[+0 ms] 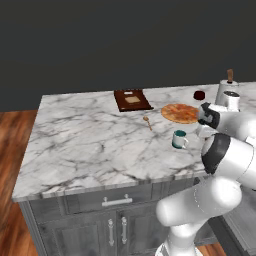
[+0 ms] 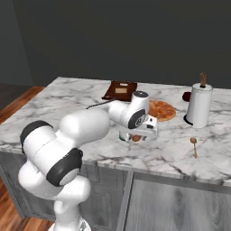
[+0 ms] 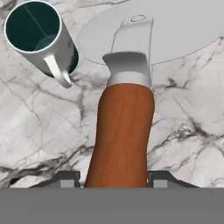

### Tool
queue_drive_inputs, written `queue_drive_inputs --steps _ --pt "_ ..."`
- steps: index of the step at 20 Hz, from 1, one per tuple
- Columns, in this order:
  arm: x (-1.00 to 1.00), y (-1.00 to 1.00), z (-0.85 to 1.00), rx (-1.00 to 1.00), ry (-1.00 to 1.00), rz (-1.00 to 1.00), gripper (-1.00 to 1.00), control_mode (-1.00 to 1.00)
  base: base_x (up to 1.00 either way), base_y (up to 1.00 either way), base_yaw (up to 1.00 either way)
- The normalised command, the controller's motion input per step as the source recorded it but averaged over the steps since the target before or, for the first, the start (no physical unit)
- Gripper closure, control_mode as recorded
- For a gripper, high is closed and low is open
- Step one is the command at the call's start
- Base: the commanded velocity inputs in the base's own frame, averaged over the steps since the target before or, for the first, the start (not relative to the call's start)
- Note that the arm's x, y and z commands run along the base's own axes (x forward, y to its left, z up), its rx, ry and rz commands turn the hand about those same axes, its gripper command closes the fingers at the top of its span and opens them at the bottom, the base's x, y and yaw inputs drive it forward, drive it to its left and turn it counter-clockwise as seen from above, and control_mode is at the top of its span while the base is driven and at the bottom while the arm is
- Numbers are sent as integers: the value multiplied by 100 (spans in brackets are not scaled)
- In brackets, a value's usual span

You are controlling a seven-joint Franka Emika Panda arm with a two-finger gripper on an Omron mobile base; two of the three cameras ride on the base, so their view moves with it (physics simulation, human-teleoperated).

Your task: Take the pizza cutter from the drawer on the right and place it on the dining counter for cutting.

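a white marble worktop (image 1: 85, 140) with grey veins is carried on dark grey panelled cabinets (image 1: 100, 220) with silver handles. on it are seen a dark brown board (image 1: 132, 99) near the far edge, a pizza (image 1: 180, 113) beside it, a small wooden spoon (image 1: 147, 121) just in front of the board, and a white mug (image 1: 179, 139) with a dark green inside. a white paper towel roll (image 2: 199, 105) is stood upright, with a second wooden spoon (image 2: 194, 146) laid near it.

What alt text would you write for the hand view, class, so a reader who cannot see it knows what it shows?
The gripper holds a pizza cutter by its brown wooden handle, its round steel blade pointing away over the white marble dining counter. A white mug with a dark green inside stands at upper left.
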Motion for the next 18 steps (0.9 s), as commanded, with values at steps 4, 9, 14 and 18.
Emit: queue_drive_inputs --steps 4,9,14,18 --pt "46 -33 -30 0 5 0 100 -100 0 0 0" --pt "35 -47 -37 0 2 0 100 -100 0 0 0" --pt "27 -38 -52 0 1 0 100 -100 0 0 0" --pt "18 -15 -52 0 0 0 100 -100 0 0 0"
